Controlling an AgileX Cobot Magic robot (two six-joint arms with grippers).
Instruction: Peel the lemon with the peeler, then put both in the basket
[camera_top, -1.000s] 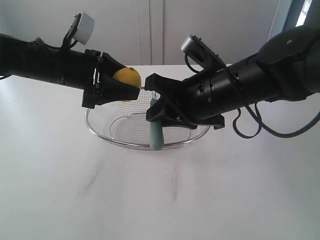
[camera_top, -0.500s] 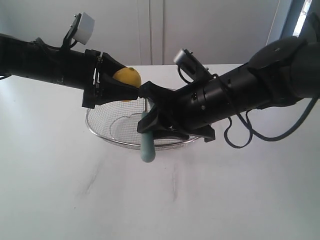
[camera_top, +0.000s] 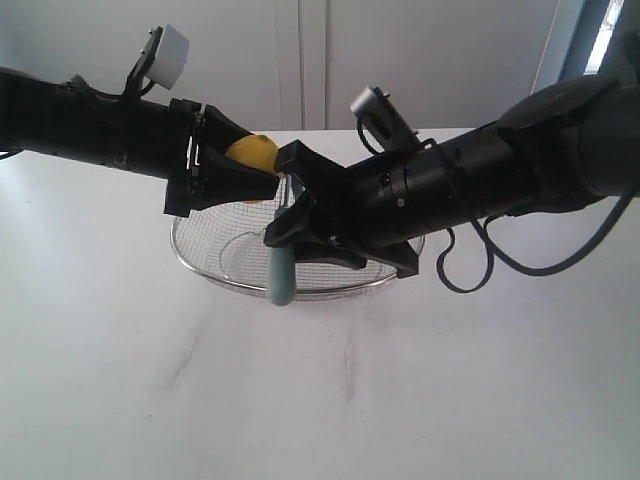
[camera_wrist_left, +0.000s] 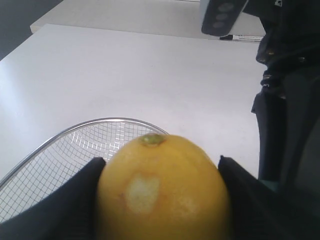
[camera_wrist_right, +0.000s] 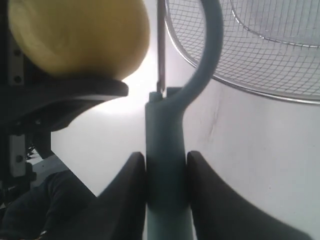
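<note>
In the exterior view, we saw the left jaws clenched on the lemon (camera_top: 255, 153) above the basket (camera_top: 205, 255); the right jaws gripped the peeler (camera_top: 280, 278) upright, handle down, just beside. The left wrist view showed a pale patch on its skin. The right wrist view showed the blade alongside the lemon; whether they touched we could not tell.

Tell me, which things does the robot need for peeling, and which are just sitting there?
For the job:
- lemon, held in the left fingers
- peeler, held in the right fingers
- basket, under both

Just there:
- table
- wall behind
</note>
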